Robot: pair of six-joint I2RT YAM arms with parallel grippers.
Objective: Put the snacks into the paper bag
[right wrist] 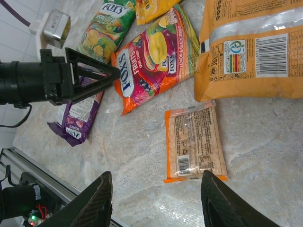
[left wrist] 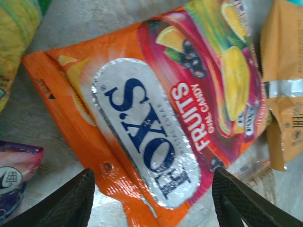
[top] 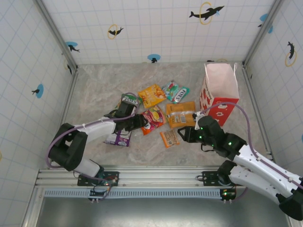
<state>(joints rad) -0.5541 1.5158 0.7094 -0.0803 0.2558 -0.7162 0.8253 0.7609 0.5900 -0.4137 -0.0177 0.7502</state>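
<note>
The white paper gift bag with red fruit prints and red side panels (top: 220, 81) stands upright near the far right corner of the marbled bench (top: 94, 90). Its mouth opens upward, so packets can be dropped in from above. The snacks lie flat in a loose cluster at mid-bench, to the left of the bag and outside it, so the task looks to be at its start. The left hand (left wrist: 152, 189) hangs low over the glossy red-and-orange Fox's Fruits candy packet (left wrist: 156, 118). Its two dark fingers are spread wide on either side of the packet's end and grasp nothing; it seems lined up to pinch across the packet's width. A purple packet (right wrist: 78, 113) lies beside it toward the near left, and a green packet (right wrist: 106, 30) lies farther back. The right hand (right wrist: 156, 189), likewise spread and empty, hovers over the small orange bar with a printed back label (right wrist: 195, 142). That bar lies alone on the near side of the cluster, just short of the large orange pouch (right wrist: 251, 52). Each arm appears to be taking a snack on its own side, which keeps them from crossing. Because the packets are thin, slick and flush with the bench, the fingers will likely have to reach the surface and catch an edge, and a poor grip could slide the packet away.
</note>
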